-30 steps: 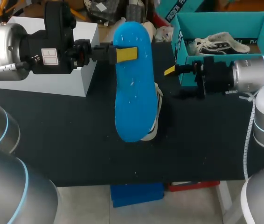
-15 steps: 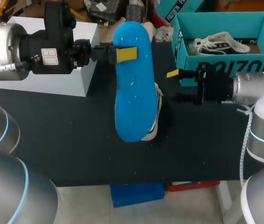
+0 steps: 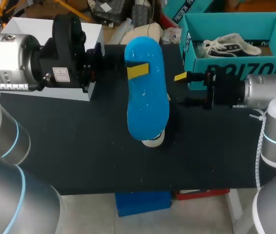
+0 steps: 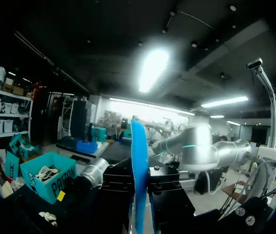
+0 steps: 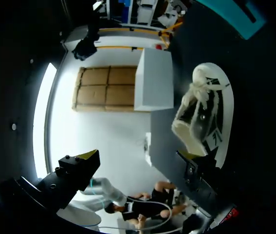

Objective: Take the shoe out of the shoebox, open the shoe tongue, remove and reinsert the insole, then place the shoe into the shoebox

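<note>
From above, the blue insole (image 3: pixel 147 92) hides most of the shoe (image 5: pixel 204 117); the right wrist view shows it whole. Left gripper (image 3: pixel 138 71) pinches the insole over the shoe; right gripper (image 3: pixel 186 89), fingers spread wide, waits beside

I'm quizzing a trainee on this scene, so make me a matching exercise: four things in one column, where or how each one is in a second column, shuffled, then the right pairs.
Things
1. insole
2. shoe
3. shoebox
4. right arm's fingers

States
A. open, holding nothing
B. teal, with a second shoe inside
C. blue, clamped in the left arm's fingers
D. lying on the black table

Pairs: 1-C, 2-D, 3-B, 4-A
</note>
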`<state>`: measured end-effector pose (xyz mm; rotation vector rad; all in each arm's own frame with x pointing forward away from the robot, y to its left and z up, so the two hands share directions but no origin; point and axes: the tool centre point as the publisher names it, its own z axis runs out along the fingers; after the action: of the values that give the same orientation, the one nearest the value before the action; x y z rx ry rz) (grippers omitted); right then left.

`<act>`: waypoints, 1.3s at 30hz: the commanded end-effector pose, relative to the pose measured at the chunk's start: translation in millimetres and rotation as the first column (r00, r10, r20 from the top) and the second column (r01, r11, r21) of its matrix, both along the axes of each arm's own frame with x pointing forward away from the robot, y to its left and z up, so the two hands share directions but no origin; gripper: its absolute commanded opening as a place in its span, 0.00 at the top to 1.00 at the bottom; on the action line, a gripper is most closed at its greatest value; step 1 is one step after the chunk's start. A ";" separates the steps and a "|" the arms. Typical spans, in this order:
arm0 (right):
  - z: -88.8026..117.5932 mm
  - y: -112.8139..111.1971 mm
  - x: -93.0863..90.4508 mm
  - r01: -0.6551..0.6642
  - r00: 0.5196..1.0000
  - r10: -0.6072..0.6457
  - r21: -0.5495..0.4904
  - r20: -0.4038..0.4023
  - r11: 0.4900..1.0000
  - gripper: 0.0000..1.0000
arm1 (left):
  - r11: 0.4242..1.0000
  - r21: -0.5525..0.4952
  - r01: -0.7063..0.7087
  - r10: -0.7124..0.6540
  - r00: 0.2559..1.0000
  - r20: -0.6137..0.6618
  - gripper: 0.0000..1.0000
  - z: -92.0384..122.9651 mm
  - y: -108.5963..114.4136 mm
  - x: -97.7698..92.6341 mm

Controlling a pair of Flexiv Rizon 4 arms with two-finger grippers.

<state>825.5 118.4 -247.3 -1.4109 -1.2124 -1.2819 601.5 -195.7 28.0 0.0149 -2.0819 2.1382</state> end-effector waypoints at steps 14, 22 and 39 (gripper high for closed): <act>-0.6 1.4 0.5 0.002 1.000 -0.002 -0.001 0.000 1.000 0.00 | 0.998 -0.061 -0.008 0.039 0.852 0.522 1.00 -71.9 -21.2 44.7; -0.6 1.4 0.5 0.002 1.000 -0.002 -0.001 0.000 1.000 0.00 | 0.998 -0.061 -0.008 0.039 0.852 0.522 1.00 -71.9 -21.2 44.7; -0.6 1.4 0.5 0.002 1.000 -0.002 -0.001 0.000 1.000 0.00 | 0.993 -0.115 0.032 0.044 0.798 0.601 1.00 -89.7 -17.1 24.3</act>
<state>826.1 118.5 -247.2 -1.4094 -1.2129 -1.2818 637.5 -217.5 -45.3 -0.7275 -2.2769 2.4235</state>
